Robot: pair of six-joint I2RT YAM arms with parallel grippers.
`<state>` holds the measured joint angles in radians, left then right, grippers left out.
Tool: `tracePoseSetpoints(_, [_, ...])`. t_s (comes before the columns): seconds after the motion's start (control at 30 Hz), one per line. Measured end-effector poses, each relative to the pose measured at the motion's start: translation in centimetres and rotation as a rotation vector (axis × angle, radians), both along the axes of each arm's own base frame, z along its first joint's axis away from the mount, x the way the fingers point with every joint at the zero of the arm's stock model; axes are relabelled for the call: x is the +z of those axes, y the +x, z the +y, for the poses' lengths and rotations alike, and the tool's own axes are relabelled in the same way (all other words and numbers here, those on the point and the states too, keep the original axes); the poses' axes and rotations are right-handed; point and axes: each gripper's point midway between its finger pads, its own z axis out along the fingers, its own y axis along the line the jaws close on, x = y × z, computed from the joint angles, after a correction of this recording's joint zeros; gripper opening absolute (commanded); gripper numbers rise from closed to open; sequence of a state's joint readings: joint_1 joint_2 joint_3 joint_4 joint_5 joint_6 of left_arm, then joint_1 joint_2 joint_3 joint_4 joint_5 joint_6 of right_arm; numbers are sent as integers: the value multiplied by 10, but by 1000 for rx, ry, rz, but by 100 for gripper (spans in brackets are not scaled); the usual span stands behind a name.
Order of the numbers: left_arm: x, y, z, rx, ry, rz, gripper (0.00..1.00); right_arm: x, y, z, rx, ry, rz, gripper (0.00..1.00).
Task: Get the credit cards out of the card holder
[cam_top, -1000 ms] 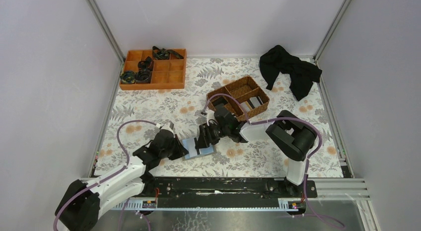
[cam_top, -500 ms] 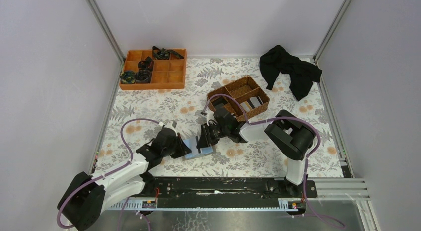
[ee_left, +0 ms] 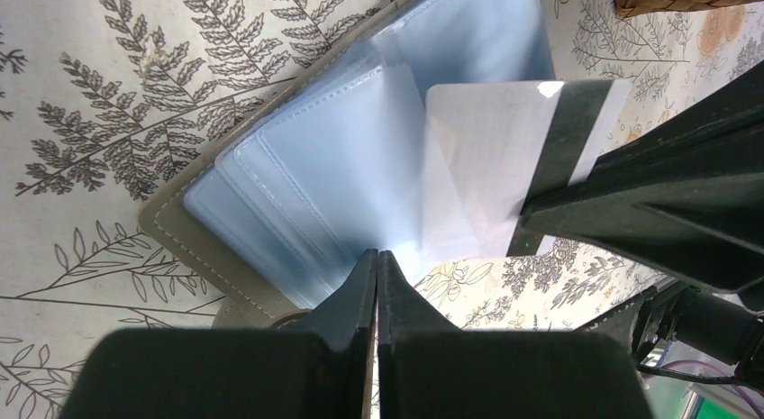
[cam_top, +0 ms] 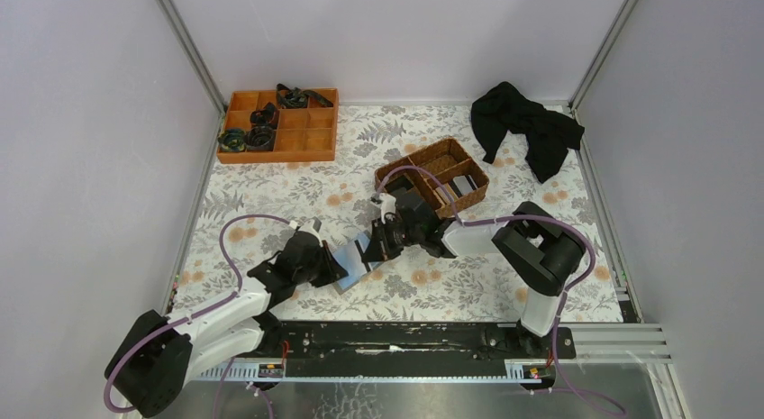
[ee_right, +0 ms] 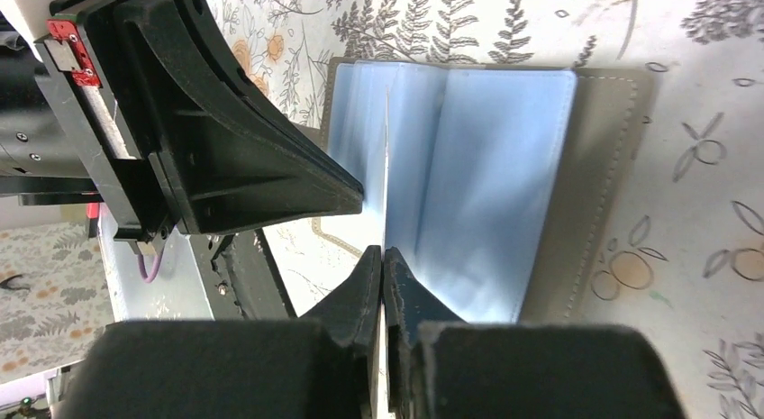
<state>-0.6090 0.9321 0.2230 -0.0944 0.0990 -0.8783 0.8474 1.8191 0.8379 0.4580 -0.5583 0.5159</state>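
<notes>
Middle of the top view, just below the basket point(cam_top: 414, 156), both arms meet over the holder point(ee_left: 306, 176), which lies open on the mat between them. Left gripper point(ee_left: 377, 257) has its fingers pressed fully together. From its own camera they look pinched on the holder's near edge, pinning it down. Right gripper point(ee_right: 385, 254) is clamped on one card point(ee_left: 486, 158), the pale one with the dark stripe, with the fingers closed down to the card's thickness.

What matters for the pull: in the left wrist view the card pokes out of a clear sleeve toward the right of the frame. Its short axis runs left-right, with the left end over the sleeve and the striped end in the right fingers. So the way out is straight along that axis, away from the left gripper. I'd guess any sideways twist jams it or drags the holder along. Can't tell how much of the card is tucked in. The basket sits behind the right wrist, so that arm is nearer if the card goes there.
</notes>
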Motion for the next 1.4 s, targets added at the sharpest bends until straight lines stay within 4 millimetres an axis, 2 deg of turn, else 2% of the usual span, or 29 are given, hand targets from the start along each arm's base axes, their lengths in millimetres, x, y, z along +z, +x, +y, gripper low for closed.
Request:
tracePoseSetpoints(0.1, [0,1,-2,-3,-5,-1,0,2,5,-6,-15,-2,-7,0])
tracePoseSetpoints(0.33, [1,1,-3,-6,-10,-6,0,15,15,-20,-42,-26,-70,0])
tracePoseSetpoints(0.43, [2,1,-2,-13,-8,-13,0,26,19,-27,-44,-42,-106,0])
tracePoseSetpoints(0.57, [5,2,-2,-29,-6,-34,0,51,42,-41,-85,-91,-206,0])
tracePoseSetpoints(0.67, [8,5,-3,-38,-8,-61,19,78,71,-56,-145,-126,-304,0])
tracePoseSetpoints(0.7, [8,7,-3,-39,-4,-69,23,88,81,-62,-169,-136,-332,0])
tracePoseSetpoints(0.77, [8,12,-4,-32,6,-78,47,105,102,-79,-233,-164,-389,0])
tracePoseSetpoints(0.8, [8,15,-5,-27,10,-80,56,112,111,-88,-264,-183,-412,0])
tracePoseSetpoints(0.83, [9,20,-7,-25,11,-83,64,117,119,-98,-296,-206,-432,0])
tracePoseSetpoints(0.9, [16,32,-15,-23,-1,-105,72,125,134,-118,-356,-261,-466,0])
tracePoseSetpoints(1.03, [22,52,-29,-31,-11,-129,74,138,160,-155,-441,-352,-502,0])
tracePoseSetpoints(1.17, [23,60,-36,-50,-10,-143,72,145,191,-201,-525,-400,-493,0])
tracePoseSetpoints(1.27, [25,62,-37,-64,-10,-162,71,140,211,-232,-561,-462,-479,0])
tracePoseSetpoints(1.4, [29,63,-38,-79,-7,-188,70,120,220,-246,-495,-514,-428,0])
